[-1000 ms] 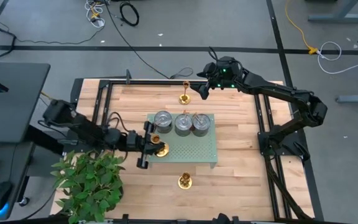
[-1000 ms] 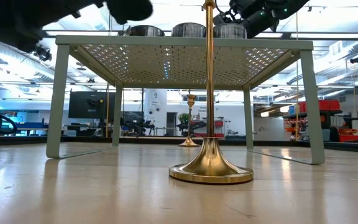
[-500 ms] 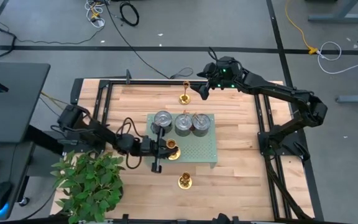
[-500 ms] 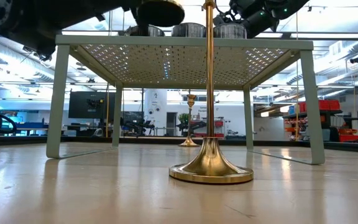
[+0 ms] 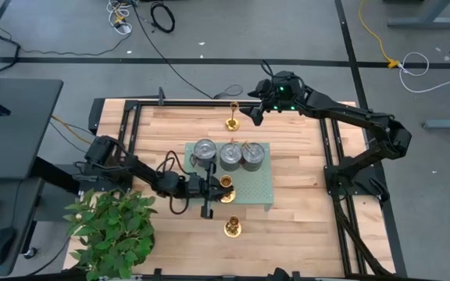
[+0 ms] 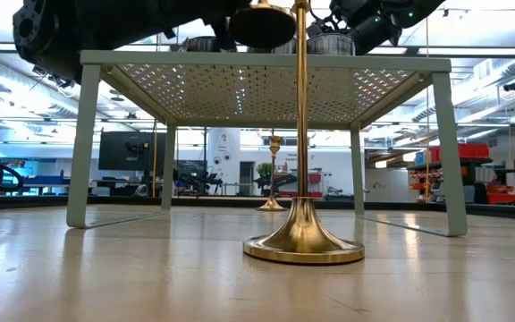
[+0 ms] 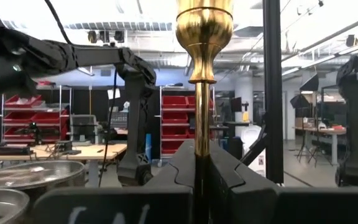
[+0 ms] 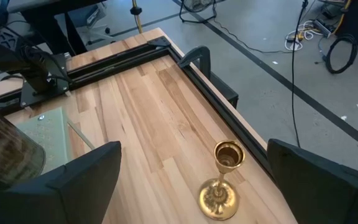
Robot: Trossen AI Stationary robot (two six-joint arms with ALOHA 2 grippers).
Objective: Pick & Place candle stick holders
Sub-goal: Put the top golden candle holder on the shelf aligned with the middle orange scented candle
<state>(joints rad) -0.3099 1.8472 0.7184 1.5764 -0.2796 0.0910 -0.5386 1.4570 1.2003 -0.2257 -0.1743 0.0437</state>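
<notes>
A: L to R, high view. What's the left gripper (image 5: 213, 187) doing?

B: Clenched on a candle stick holder (image 5: 226, 187), carrying it over the near-middle part of the green perforated stand (image 5: 256, 187). Left wrist view shows the stem (image 7: 201, 124) pinched between its fingers (image 7: 235, 180), upright, cup on top.

A: What else is on the stand?

B: Three metal tins (image 5: 229, 154) in a row along the far edge. Bare mesh nearer us.

A: Other holders?

B: One on the wood table (image 5: 303, 211) just in front of the stand, the near holder (image 5: 232, 227); it's the big one in the low view (image 6: 302, 179). The far holder (image 5: 233, 119) stands by the far table rail, well apart from the stand.

A: Right side?

B: Right gripper (image 5: 250, 112) hangs just beside that far holder, fingers spread wide, gripping nothing. Its wrist cam sees the holder (image 8: 221, 180) standing between the fingers, lower down.

A: So how to do the step well?

B: My guess: it's a place onto the stand. Keep the stem vertical, come down on bare mesh clear of the tins, let the base sit flat before letting go. The flared base should stand fine, but a tilted release could tip it. Lift straight up afterwards.
</notes>
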